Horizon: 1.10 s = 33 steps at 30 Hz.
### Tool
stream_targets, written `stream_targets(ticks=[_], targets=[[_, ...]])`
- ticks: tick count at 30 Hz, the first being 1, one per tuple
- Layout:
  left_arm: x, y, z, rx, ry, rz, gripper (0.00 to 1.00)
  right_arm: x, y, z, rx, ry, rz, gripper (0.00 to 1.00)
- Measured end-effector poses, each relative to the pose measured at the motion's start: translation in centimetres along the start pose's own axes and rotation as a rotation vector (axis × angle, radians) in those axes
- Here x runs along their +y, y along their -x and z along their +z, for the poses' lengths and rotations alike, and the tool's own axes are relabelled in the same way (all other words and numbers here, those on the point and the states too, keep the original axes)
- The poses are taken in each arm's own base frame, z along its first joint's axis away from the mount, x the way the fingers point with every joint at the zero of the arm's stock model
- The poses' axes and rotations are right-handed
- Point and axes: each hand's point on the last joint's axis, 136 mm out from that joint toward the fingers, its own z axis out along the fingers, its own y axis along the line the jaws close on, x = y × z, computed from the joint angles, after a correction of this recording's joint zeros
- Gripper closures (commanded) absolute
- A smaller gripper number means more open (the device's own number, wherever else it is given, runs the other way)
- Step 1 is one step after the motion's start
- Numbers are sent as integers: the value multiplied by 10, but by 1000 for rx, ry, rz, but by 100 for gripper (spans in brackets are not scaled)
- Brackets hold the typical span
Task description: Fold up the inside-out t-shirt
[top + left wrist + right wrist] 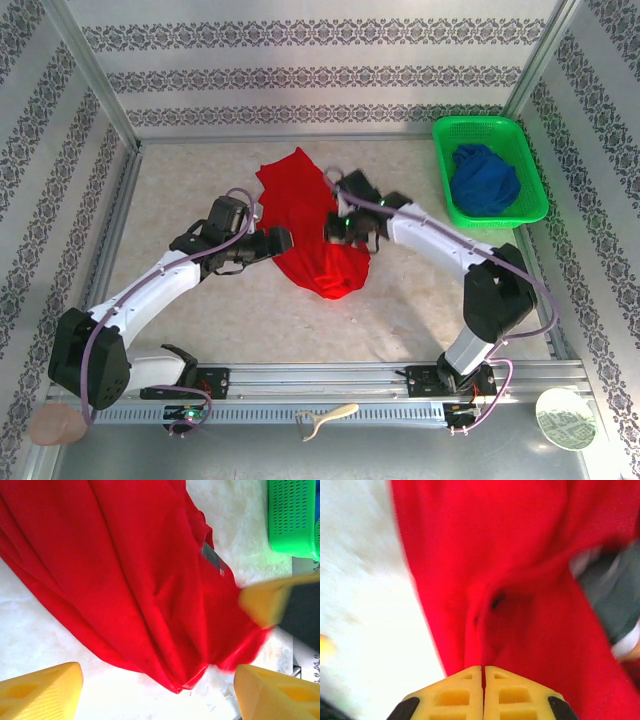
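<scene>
The inside-out t-shirt [305, 215] lies bunched in a long red heap at the table's middle, plain red side showing. My left gripper [280, 240] sits at its left edge, open. In the left wrist view its yellow fingers [45, 692] stand wide apart over the shirt's pointed lower corner [185, 682], holding nothing. My right gripper [338, 228] is on the heap's right side. Seen from the right wrist, it [483, 669] is shut on a raised fold of the red cloth [520, 555], a thin strip of red pinched between the pads.
A green basket [525, 200] at the back right holds a dark blue garment [483, 180]; its corner [292, 515] appears in the left wrist view. On the near rail lie a cream tool [325, 418], a round plate [565, 418] and a pinkish lump [55, 425].
</scene>
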Motion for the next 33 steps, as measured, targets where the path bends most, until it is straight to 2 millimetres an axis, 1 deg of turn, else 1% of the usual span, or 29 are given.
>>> stream_targets(ticks=[2, 3, 4, 5, 6, 7, 8, 9, 10, 11, 13, 14, 15, 16, 17, 19, 21, 23, 25, 26, 28, 29, 31, 33], targets=[[-6, 6, -5, -18, -3, 16, 20, 29, 68, -55, -173, 85, -1, 100], [-10, 11, -8, -32, -10, 27, 20, 51, 107, -97, -300, 142, -19, 100], [-16, 15, -12, -48, -21, 39, 20, 72, 141, -150, -435, 197, -38, 100], [-21, 19, -16, -62, -32, 46, 19, 93, 164, -200, -552, 253, -65, 100], [-26, 22, -21, -76, -44, 54, 18, 115, 179, -255, -673, 314, -99, 100], [-31, 26, -25, -90, -56, 60, 17, 138, 187, -316, -801, 382, -140, 100], [-36, 30, -29, -105, -68, 67, 17, 158, 186, -370, -914, 451, -180, 100], [-40, 33, -32, -116, -77, 72, 17, 172, 179, -417, -1011, 514, -216, 100], [-45, 37, -35, -130, -90, 78, 17, 183, 168, -459, -1099, 573, -248, 100], [-50, 42, -37, -147, -103, 85, 17, 190, 157, -490, -1160, 622, -270, 100], [-60, 50, -40, -172, -130, 94, 16, 199, 135, -531, -1236, 696, -298, 100], [-64, 54, -42, -184, -143, 98, 16, 201, 130, -539, -1253, 712, -303, 100], [-68, 57, -42, -192, -154, 100, 16, 202, 130, -541, -1256, 718, -304, 100], [-72, 61, -42, -201, -165, 104, 16, 202, 133, -535, -1244, 717, -299, 100], [-78, 64, -41, -209, -178, 111, 16, 201, 140, -524, -1222, 708, -286, 100], [-88, 65, -36, -209, -199, 126, 14, 197, 157, -495, -1166, 681, -250, 100], [-100, 62, -29, -199, -220, 148, 11, 191, 178, -458, -1102, 646, -212, 100], [-112, 54, -18, -176, -241, 172, 11, 182, 199, -415, -1024, 602, -164, 100], [-122, 44, -6, -151, -257, 195, 10, 175, 211, -385, -965, 572, -127, 100], [-127, 39, 0, -140, -264, 207, 10, 173, 213, -374, -942, 562, -115, 100], [-135, 29, 10, -123, -278, 231, 10, 173, 213, -365, -911, 565, -97, 100], [-139, 26, 13, -120, -282, 242, 9, 174, 212, -365, -905, 569, -95, 100], [-144, 24, 16, -124, -287, 264, 8, 180, 207, -370, -902, 596, -99, 100], [-147, 29, 14, -148, -285, 279, 7, 188, 200, -378, -900, 628, -106, 100]])
